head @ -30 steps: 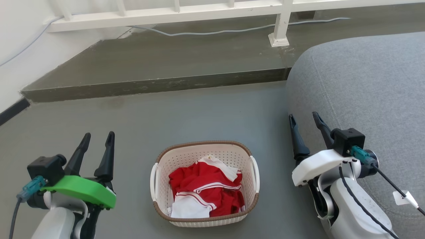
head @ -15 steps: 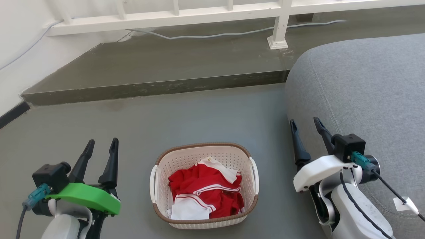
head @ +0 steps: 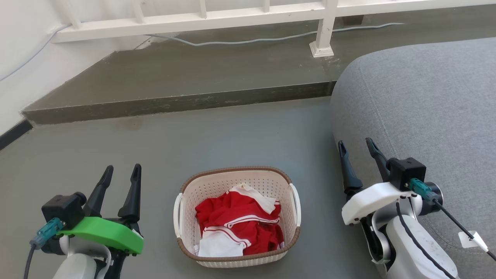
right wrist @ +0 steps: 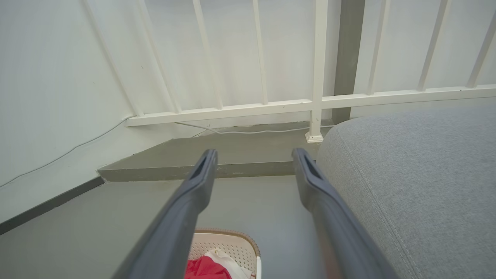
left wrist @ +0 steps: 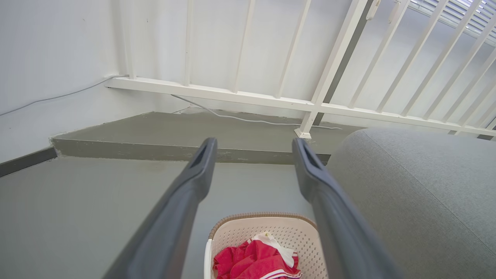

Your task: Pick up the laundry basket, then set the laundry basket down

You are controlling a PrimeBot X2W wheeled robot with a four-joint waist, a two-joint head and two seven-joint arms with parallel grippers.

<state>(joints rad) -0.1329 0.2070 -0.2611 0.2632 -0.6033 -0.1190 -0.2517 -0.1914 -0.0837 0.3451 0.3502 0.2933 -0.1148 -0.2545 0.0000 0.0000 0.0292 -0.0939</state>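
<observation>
Here, the cream-white perforated plastic laundry basket [head: 217, 186], rounded-rectangular with a brown woven-look rim and a white loop handle on each side, stands on the smooth grey floor [head: 232, 131]. It sits low in the middle of the head view, between the two arms and touching neither. Crumpled red and white garments [head: 240, 224] lie inside it.

The left tool [head: 123, 167], on its green-capped wrist, is released: its two long dark fingers are spread with nothing between them, well left of the basket. The right tool [head: 354, 141], on its white-capped wrist, is likewise released and empty, to the right of the basket and just beside the rounded grey fabric sofa [head: 418, 100].

In the left wrist view the left tool [left wrist: 254, 141] points over the laundry basket [left wrist: 259, 214] toward a raised grey concrete step [left wrist: 174, 153] and a white barred railing [left wrist: 240, 97]. In the right wrist view the right tool [right wrist: 254, 151] is parted too, with a corner of the laundry basket [right wrist: 232, 248] at the bottom edge. A pale cable [head: 252, 38] runs along the step below the railing.
</observation>
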